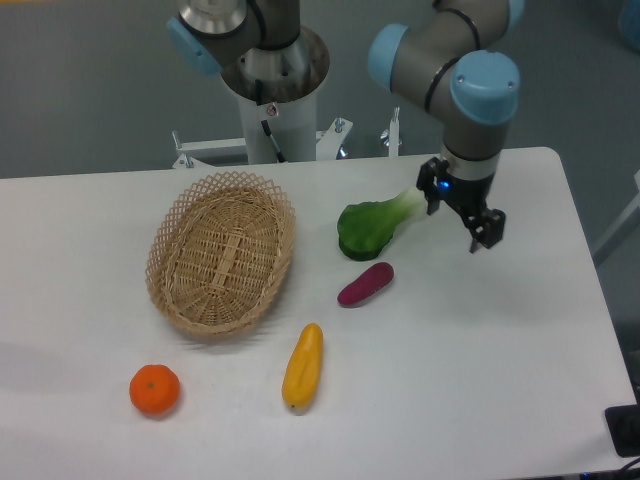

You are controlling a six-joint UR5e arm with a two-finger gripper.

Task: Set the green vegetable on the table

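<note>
The green vegetable [372, 226] lies on the white table [480, 340], its dark leafy end toward the basket and its pale stalk pointing right. My gripper [462, 213] hangs just right of the stalk tip, apart from it, open with nothing between its fingers. The vegetable rests just above the purple vegetable [365, 283].
An oval wicker basket [222, 251] stands left of centre. A yellow-orange vegetable [302, 366] lies near the front, and an orange fruit [155, 389] sits at the front left. The robot base [272, 90] rises behind the table's far edge.
</note>
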